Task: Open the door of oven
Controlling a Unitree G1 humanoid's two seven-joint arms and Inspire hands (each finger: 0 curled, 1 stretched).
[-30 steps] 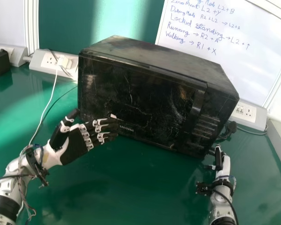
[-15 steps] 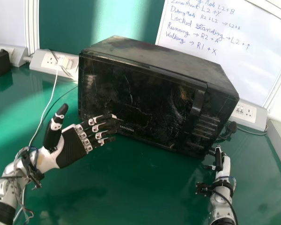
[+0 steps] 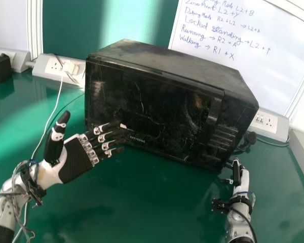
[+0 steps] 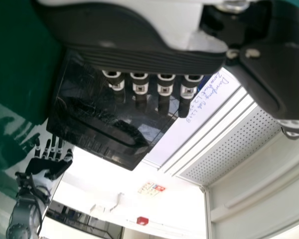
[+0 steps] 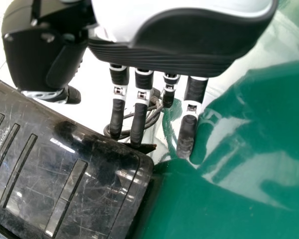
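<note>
The oven [image 3: 157, 66] stands on the green table [image 3: 142, 202], its door [image 3: 147, 109] closed, the handle [image 3: 209, 119] toward the front's right end. The left arm [image 3: 4, 205] slants up from the lower left. Its left hand [image 3: 77, 161] is open, thumb raised, fingers stretched toward the door's lower left part and gripping nothing; contact is unclear. The right arm [image 3: 238, 220] points forward, the right hand [image 3: 237, 174] loosely open and empty near the oven's right front corner. Behind stands a whiteboard [image 3: 263, 55].

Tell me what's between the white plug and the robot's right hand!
The black oven stands between the plug and right hand in the head view.
</note>
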